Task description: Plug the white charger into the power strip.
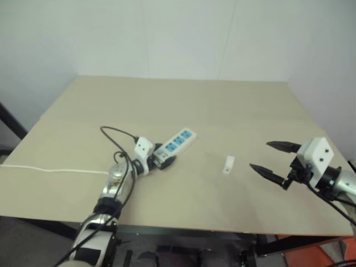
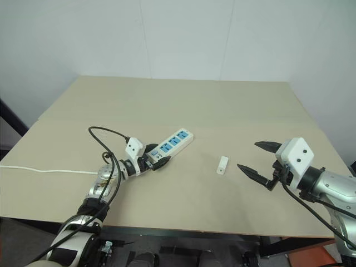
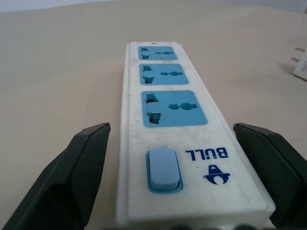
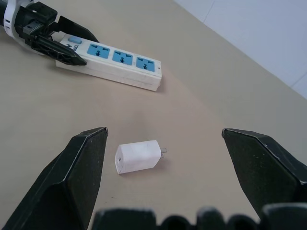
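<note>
White charger [image 2: 222, 164] lies loose on the worktop [image 2: 233, 105], just off the power strip's [image 2: 169, 146] far end; both claws are spread, left claw [image 2: 154, 158] straddling the strip's switch end, right claw [image 2: 257, 158] empty, so an off-centre squeeze could skid the strip away

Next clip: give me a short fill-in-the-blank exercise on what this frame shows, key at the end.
1. The power strip has ___ blue socket faces.
2. The left end effector straddles the strip's ___ end, fingers open.
3. The white charger lies on the table between the strip and the ___ end effector.

Missing words: three; switch; right
</note>
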You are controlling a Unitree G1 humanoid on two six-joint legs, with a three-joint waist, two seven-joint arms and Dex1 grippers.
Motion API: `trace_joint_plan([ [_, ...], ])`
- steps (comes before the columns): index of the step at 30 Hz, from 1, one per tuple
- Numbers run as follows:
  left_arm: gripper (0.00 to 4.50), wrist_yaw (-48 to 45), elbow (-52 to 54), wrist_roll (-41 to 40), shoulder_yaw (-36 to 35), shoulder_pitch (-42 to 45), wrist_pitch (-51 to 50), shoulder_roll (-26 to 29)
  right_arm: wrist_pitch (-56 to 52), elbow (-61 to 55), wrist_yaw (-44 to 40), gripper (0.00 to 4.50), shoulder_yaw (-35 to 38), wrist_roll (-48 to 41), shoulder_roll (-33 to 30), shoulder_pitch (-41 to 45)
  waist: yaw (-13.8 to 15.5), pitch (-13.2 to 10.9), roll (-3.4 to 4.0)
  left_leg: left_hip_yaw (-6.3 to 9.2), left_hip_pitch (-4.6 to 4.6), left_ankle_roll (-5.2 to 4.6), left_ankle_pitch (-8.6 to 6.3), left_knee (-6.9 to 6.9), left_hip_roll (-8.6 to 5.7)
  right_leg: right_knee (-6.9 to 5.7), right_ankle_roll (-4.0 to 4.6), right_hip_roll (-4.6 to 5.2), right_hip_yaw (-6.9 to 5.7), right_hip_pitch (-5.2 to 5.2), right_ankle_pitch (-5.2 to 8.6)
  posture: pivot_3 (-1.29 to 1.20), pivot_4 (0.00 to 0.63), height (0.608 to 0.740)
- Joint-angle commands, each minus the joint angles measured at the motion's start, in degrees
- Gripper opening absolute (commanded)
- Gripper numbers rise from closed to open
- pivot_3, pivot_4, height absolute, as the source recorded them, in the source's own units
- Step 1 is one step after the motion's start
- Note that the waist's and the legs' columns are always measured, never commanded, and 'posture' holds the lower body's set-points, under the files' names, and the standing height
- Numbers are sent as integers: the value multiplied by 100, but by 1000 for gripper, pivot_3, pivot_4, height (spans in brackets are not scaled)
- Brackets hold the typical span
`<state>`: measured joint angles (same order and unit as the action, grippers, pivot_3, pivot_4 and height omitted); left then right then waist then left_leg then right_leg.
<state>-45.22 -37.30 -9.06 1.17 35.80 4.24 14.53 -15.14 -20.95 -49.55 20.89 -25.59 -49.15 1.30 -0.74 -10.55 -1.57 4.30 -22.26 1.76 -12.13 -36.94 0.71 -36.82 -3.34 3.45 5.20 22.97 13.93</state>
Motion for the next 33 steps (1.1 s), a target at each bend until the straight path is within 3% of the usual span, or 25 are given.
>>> trace_joint_plan([
  [1,4486,-69,395,47,133,-305,-284,49,7,-205,55,4500,202,-72,-16,47,-13,1,1,0,0,0,0,0,0,0,0,0,1,0,0,0,150,740],
  [14,4486,96,1406,-84,29,-619,-903,159,104,18,81,4500,-88,62,112,382,-29,0,0,2,-4,0,0,1,2,0,1,-2,0,6,0,0,150,740],
  [23,4486,236,1104,227,368,-564,-1298,4,118,-19,110,4500,-29,80,131,387,-9,6,8,1,7,0,0,1,1,0,-3,-1,0,-6,2,0,150,740],
  [27,3338,219,879,262,351,-410,-1274,-59,107,-65,139,4500,27,48,128,389,15,8,10,5,27,0,0,1,0,13,-23,1,-7,-40,14,0,150,740],
  [33,3307,-217,692,209,386,-296,-985,-7,108,-65,153,4500,22,-1,116,425,11,9,10,9,43,0,0,0,0,16,-28,1,-12,-59,17,0,150,740],
])
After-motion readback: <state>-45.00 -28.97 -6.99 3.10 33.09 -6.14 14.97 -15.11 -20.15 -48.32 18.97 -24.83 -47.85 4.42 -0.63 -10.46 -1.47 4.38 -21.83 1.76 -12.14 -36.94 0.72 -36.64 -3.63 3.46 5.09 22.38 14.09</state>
